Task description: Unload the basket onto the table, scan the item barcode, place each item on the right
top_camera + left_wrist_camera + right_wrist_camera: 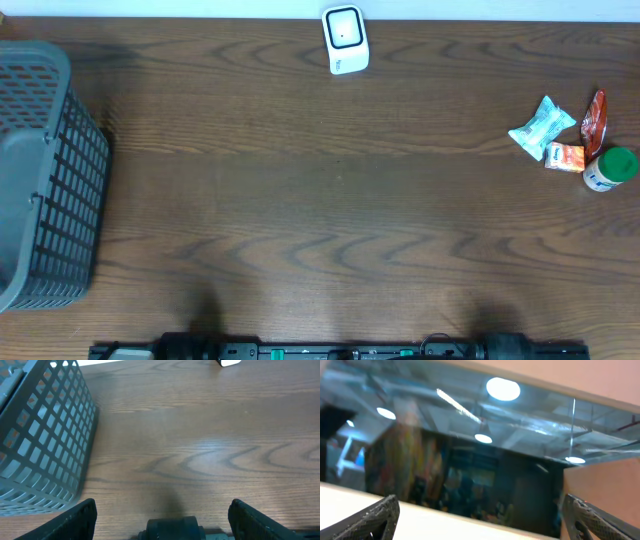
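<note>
A white barcode scanner (346, 39) with a dark window stands at the table's far edge, centre; its corner (230, 362) shows at the top of the left wrist view. The items lie at the right: a white-blue packet (541, 126), a red sachet (594, 117), a small orange box (565, 156) and a green-capped white bottle (611, 168). My left gripper (162, 510) hangs open high over bare wood, with nothing between its fingers. My right gripper (482, 510) is open too, tilted up toward a window and ceiling lights, and holds nothing.
A grey mesh basket (45, 175) stands at the table's left edge, close on the left of the left gripper (45, 435). The arm bases (340, 350) sit along the near edge. Brown wood tabletop (330, 200) lies between the basket and the items.
</note>
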Controlling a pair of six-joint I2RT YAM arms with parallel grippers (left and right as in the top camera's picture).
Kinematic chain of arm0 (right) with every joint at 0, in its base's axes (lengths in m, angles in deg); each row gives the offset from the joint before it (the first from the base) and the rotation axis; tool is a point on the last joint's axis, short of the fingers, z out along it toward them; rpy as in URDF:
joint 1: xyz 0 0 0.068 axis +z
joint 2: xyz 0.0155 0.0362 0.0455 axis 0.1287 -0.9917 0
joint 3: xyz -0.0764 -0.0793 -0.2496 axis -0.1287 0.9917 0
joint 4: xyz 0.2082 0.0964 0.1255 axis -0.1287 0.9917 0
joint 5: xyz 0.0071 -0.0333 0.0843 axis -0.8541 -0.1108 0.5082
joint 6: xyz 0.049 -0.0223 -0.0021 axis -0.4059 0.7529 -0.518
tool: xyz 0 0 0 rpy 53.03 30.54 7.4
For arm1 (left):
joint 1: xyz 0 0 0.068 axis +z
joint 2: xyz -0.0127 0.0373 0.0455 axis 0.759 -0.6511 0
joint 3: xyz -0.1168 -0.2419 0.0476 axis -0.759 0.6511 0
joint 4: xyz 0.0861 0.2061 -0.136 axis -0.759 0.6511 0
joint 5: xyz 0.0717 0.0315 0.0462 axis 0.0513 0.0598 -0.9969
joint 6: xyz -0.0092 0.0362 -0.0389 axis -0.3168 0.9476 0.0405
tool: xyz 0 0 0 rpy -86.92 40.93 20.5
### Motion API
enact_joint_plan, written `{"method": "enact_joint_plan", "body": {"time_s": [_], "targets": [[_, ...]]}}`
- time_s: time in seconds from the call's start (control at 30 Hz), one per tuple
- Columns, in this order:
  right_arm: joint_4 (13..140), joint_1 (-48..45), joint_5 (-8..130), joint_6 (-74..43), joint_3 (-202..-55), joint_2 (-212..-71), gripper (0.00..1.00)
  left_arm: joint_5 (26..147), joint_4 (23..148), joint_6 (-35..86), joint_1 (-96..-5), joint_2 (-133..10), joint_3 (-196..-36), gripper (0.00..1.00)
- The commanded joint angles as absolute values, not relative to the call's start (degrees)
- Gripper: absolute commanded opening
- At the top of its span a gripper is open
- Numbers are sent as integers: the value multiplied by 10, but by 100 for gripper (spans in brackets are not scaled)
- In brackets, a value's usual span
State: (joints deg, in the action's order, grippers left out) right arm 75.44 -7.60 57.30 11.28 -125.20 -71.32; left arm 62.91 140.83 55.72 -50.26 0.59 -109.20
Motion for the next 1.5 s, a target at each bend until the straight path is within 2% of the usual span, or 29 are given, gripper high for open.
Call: {"method": "enact_joint_plan", "body": {"time_s": [0.0,0.27,0.5,0.97,1.27,1.47], "targets": [[762,-71,548,153,-1253,-714,99,624,1409,563,-505,7,-1093,84],[727,-71,551,153,-1196,-714,99,624,1409,563,-505,7,-1093,84],[540,-70,565,129,-1041,-714,99,624,1409,563,-505,7,-1093,84],[256,-85,565,43,-664,-713,99,624,1409,563,-505,7,-1093,84],[254,-85,563,43,-553,-713,99,624,1409,563,-505,7,-1093,84],[362,-99,555,43,-553,-713,99,624,1409,563,-505,7,-1093,84]]}}
